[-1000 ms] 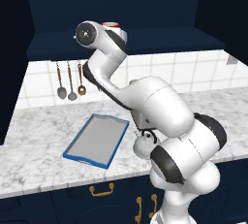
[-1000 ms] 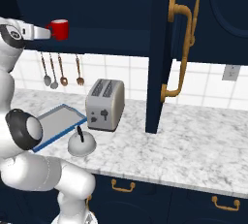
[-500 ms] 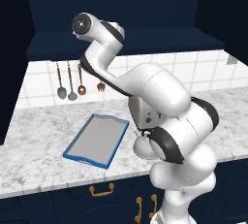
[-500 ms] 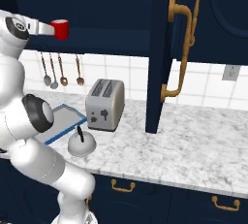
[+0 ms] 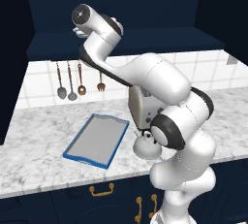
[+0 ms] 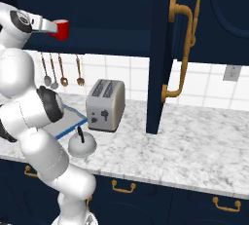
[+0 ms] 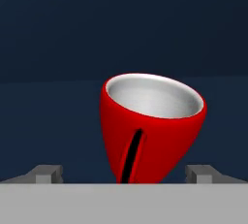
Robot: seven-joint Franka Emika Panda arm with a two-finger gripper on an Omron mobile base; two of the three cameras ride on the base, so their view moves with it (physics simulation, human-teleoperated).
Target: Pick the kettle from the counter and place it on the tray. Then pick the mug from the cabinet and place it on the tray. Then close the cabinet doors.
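A small bright red mug (image 7: 150, 133) with a pale inside is seen standing inside the large dark navy upper wall cabinet (image 6: 116, 9), its thin side handle turned towards the hand camera. The mug is framed between the 2 grey fingertips of the two-finger gripper (image 7: 125, 173), whose jaws are spread to their full width on either side of it; no contact with the mug can be made out, and nothing is held. In the right base view the mug (image 6: 60, 28) is seen just ahead of the raised white arm, at the cabinet's shelf. A tall navy cabinet door (image 6: 160, 53) with a vertical brass handle is shown swung open. Below, on the white-and-grey marbled stone counter (image 6: 194, 141), the squat silver-grey metal kettle (image 6: 81, 142) with a black handle is placed just in front of the boxy silver toaster (image 6: 105, 105). The flat grey tray (image 5: 98, 139) with a raised blue rim is seen beside the kettle, bare.
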